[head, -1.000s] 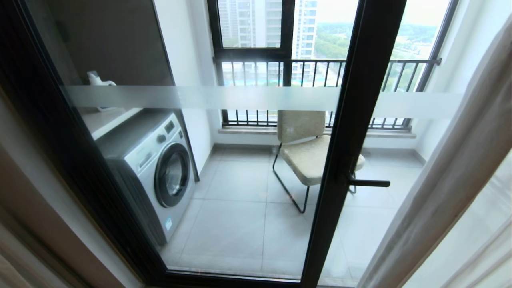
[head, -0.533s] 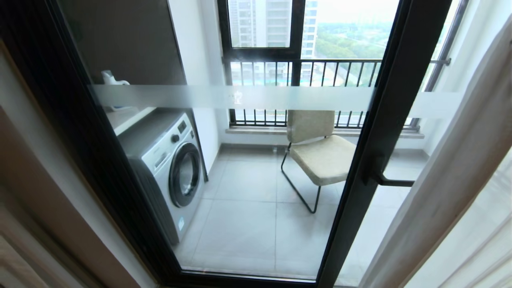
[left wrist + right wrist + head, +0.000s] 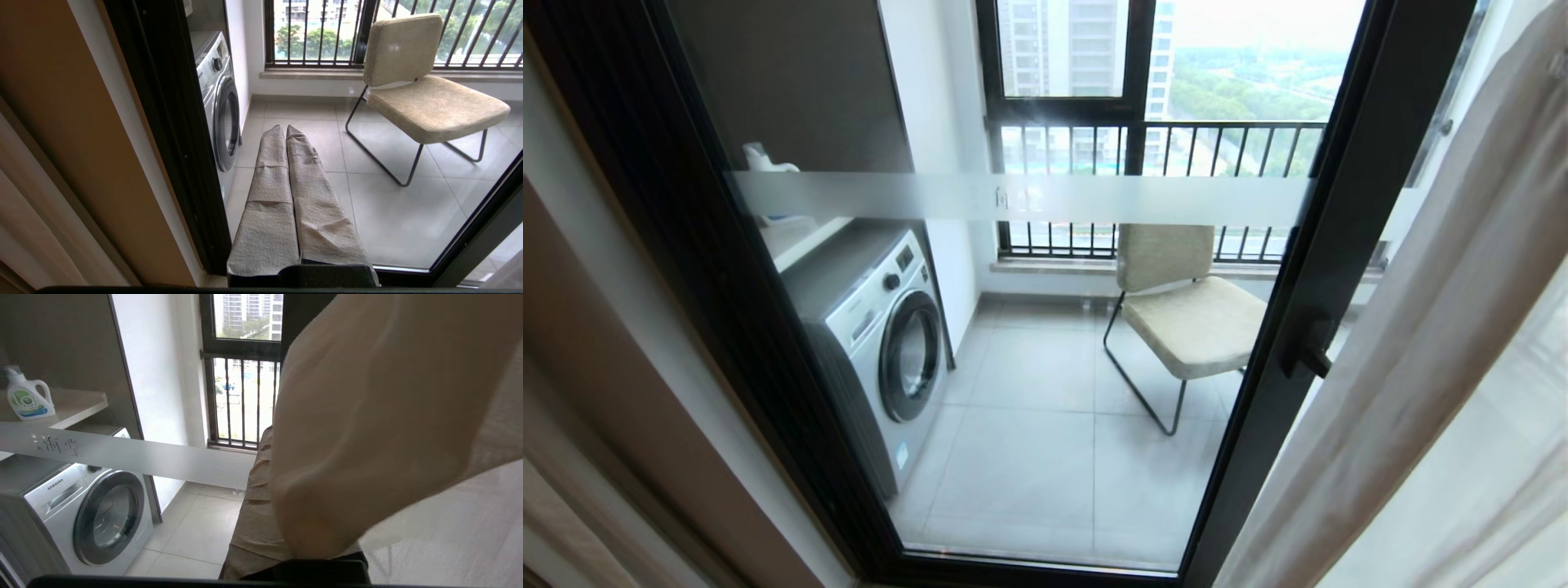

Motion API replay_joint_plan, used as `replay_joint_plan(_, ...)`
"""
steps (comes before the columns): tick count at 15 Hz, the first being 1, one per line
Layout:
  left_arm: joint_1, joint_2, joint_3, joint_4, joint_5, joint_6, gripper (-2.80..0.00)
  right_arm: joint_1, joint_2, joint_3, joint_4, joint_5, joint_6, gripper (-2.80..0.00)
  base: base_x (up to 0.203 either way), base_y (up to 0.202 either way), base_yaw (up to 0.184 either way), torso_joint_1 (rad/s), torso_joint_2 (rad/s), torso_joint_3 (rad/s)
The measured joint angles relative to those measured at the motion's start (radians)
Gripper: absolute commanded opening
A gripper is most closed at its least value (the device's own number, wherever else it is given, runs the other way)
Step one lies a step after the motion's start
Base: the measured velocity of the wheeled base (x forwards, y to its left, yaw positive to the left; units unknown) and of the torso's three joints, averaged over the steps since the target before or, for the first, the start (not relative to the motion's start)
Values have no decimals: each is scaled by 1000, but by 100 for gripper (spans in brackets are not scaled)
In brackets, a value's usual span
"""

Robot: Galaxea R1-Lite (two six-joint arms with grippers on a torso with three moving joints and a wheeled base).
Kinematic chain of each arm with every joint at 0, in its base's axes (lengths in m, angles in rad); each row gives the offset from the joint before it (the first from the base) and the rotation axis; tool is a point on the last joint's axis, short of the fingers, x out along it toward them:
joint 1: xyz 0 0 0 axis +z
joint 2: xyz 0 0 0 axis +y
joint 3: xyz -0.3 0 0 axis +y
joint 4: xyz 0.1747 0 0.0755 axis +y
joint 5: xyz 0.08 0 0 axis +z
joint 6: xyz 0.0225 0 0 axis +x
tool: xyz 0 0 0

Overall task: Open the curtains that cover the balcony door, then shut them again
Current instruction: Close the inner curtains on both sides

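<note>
The left gripper (image 3: 286, 130), two long fingers (image 3: 269, 196) wrapped in wrinkled beige-grey cloth, points forward and slightly down, fingers pressed together, holding nothing. The right gripper (image 3: 261, 457), cloth-wrapped too, has its fingers closed, its far side hidden.

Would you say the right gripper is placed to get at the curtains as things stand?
Probably yes: in the right wrist view the beige curtains drape directly over the right gripper, fingers shut, with nothing between them. Whether it has a real hold on the fabric is hidden.
</note>
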Motion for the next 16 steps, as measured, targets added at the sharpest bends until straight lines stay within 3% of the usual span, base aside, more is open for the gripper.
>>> replay_joint_plan(7, 1, 0, 0, 0, 0, 0, -280, 0, 76, -68, -23, -17, -11, -280, 0, 0, 0, 0, 0, 0)
replay_joint_plan(13, 0, 0, 0, 0, 0, 0, -280, 100, 117, -79, -62, -24, -200, -280, 0, 0, 0, 0, 0, 0)
replay_joint_plan(16, 1, 0, 0, 0, 0, 0, -280, 193, 161, -102, -101, -138, -270, -280, 0, 0, 0, 0, 0, 0)
